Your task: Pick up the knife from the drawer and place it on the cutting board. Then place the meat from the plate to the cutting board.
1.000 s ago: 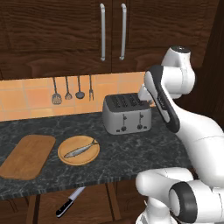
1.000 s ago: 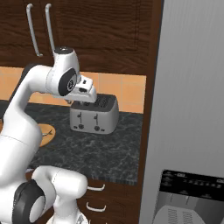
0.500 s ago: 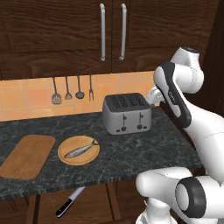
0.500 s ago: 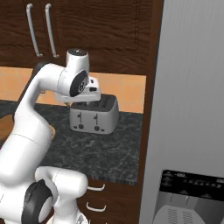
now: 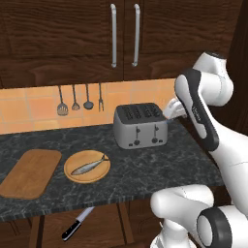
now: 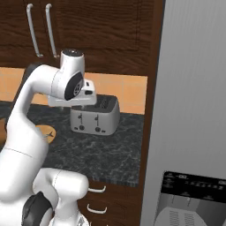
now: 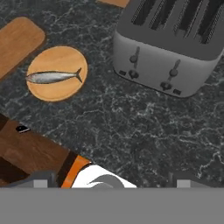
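1. Claw [image 7: 109,186] is released and empty, fingers spread wide. It hangs high over the counter [image 5: 145,164], just in front of the toaster [image 5: 140,127].
2. Knife [image 5: 76,224] lies in the open drawer [image 5: 104,227] below the counter edge, ahead of the plate [image 5: 87,166]. Black handle points out toward the base; blade points in under the counter.
3. Step in hand looks like the reach for the knife: nothing is gripped and the board [image 5: 30,172] is bare.
4. Fish [image 5: 89,164] sits on the plate, which is beside the board on the toaster side. Leave it for the second half.
5. To do it well: swing away from the toaster toward the plate, then come down in front of the counter edge, not through it.
6. Line the fingers across the handle, not the blade; the handle is thicker and less slippery.
7. Descend straight; the knife lies flat on the drawer floor, so the tips need to go nearly to the wood.
8. Risk: the counter lip overhangs the blade end, so lift toward the base before rising.
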